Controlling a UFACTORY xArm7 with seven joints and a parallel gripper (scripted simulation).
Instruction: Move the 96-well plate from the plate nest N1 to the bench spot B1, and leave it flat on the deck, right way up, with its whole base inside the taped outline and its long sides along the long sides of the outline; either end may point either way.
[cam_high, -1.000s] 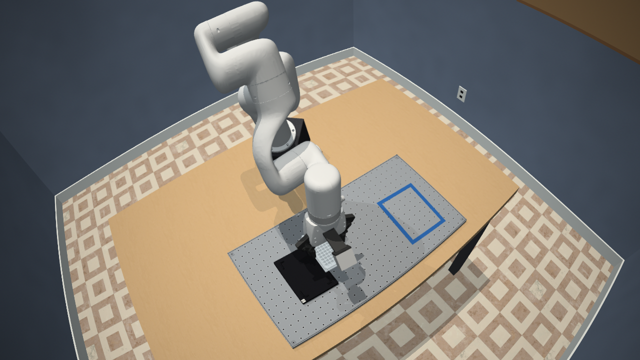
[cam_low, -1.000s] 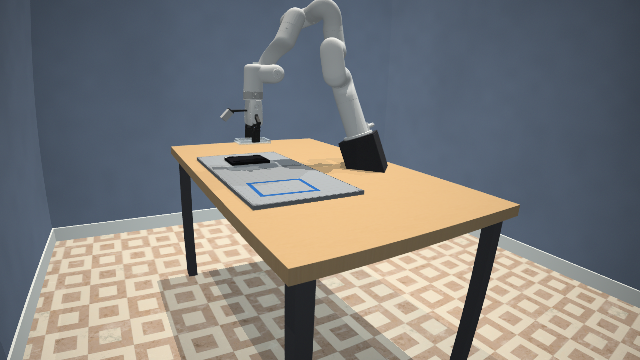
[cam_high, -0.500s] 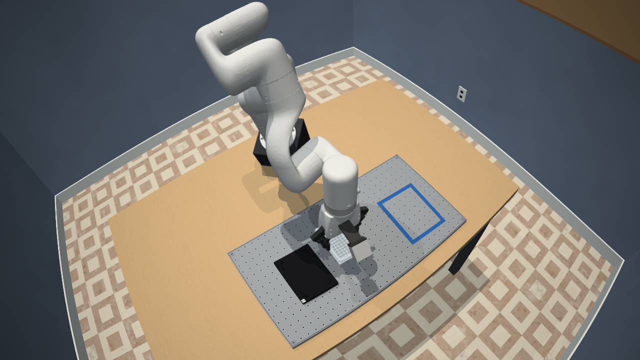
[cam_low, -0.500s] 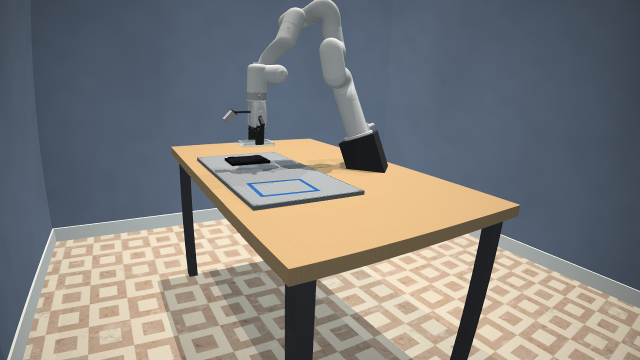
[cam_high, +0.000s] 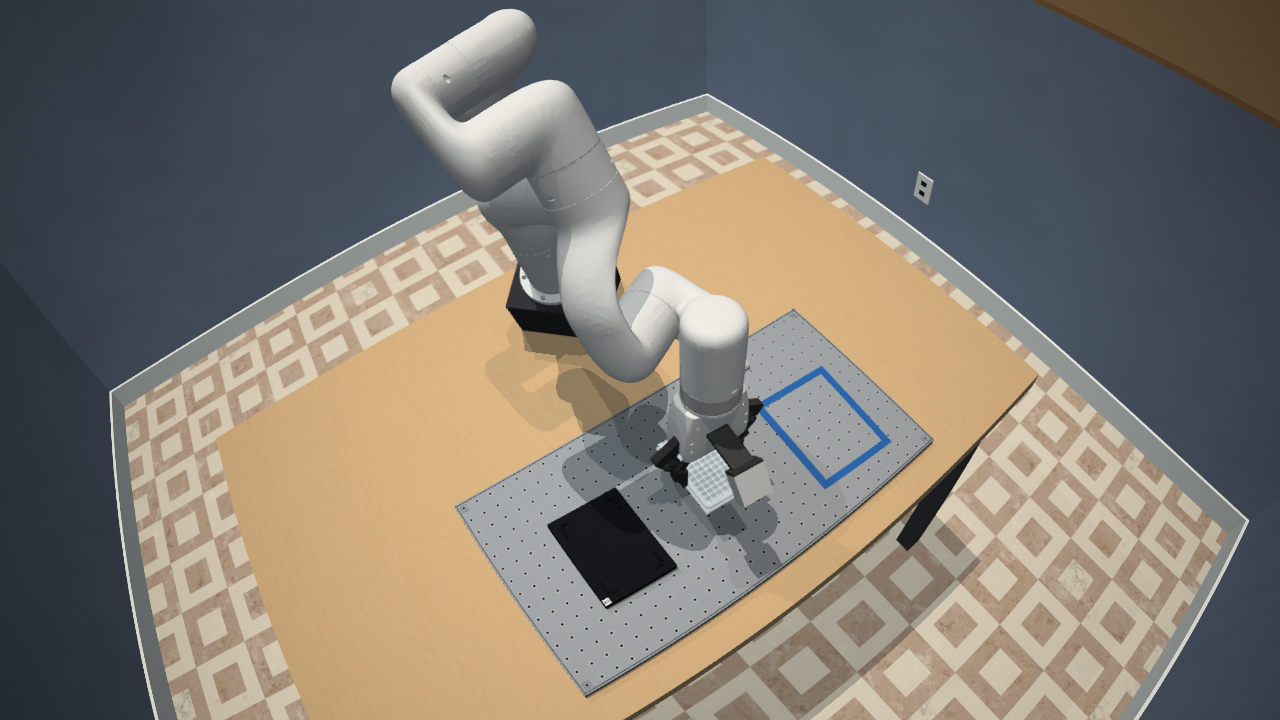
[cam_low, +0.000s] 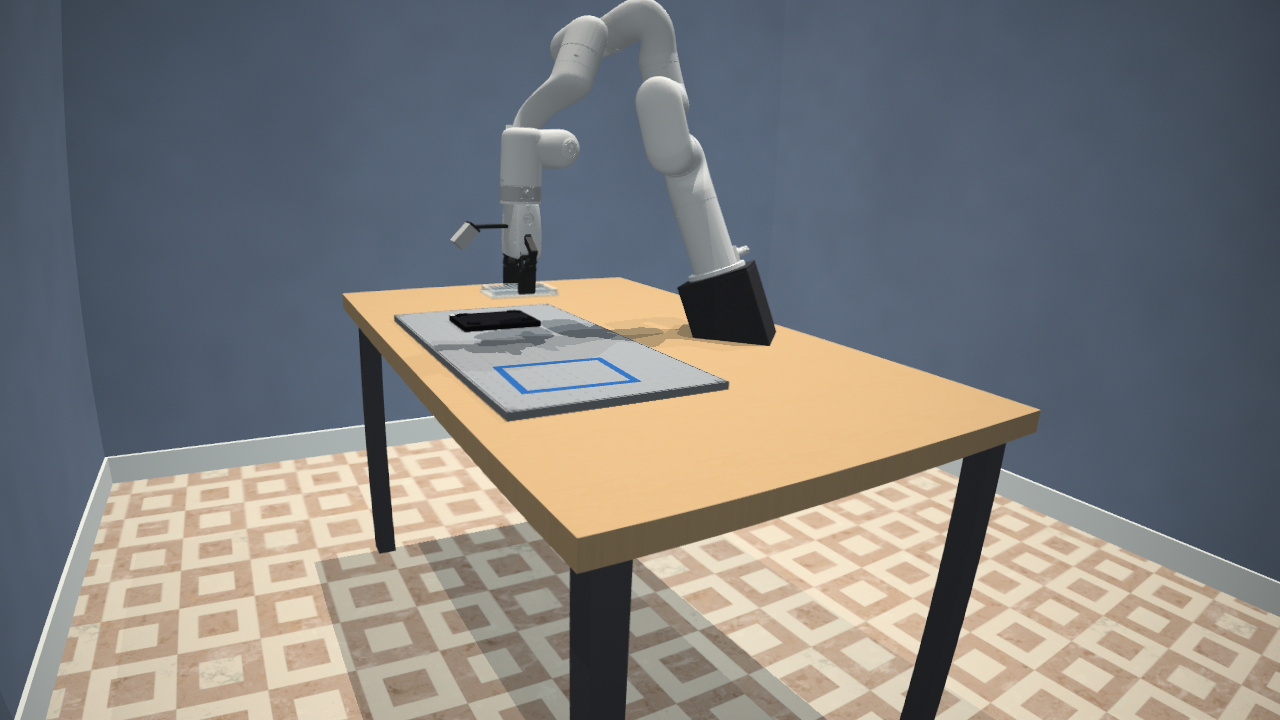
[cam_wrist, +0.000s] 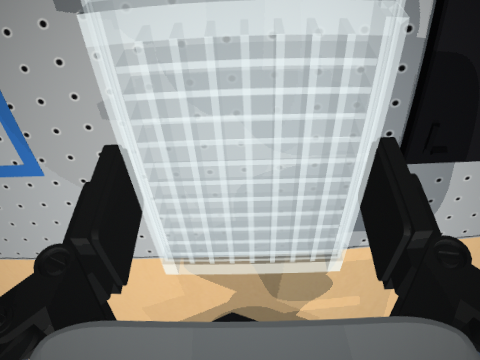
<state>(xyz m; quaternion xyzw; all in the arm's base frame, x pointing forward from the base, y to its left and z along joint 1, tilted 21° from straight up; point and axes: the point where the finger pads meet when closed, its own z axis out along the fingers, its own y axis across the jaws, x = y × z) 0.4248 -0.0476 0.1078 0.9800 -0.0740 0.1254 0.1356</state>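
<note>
My gripper (cam_high: 707, 461) is shut on the clear 96-well plate (cam_high: 711, 479) across its long sides and holds it level in the air above the grey perforated deck. It hangs between the black plate nest N1 (cam_high: 611, 546) and the blue taped outline B1 (cam_high: 823, 426). The nest is bare. In the wrist view the plate (cam_wrist: 243, 134) sits between the two black fingers, with a corner of the blue outline (cam_wrist: 16, 147) at the left and the nest's edge (cam_wrist: 447, 74) at the right. The exterior view shows the gripper (cam_low: 519, 273) and the plate (cam_low: 517, 290) above the deck.
The deck lies on a wooden table (cam_high: 447, 394). The arm's black base (cam_high: 541, 313) stands behind the deck. The wrist camera block (cam_high: 750, 483) juts out beside the plate.
</note>
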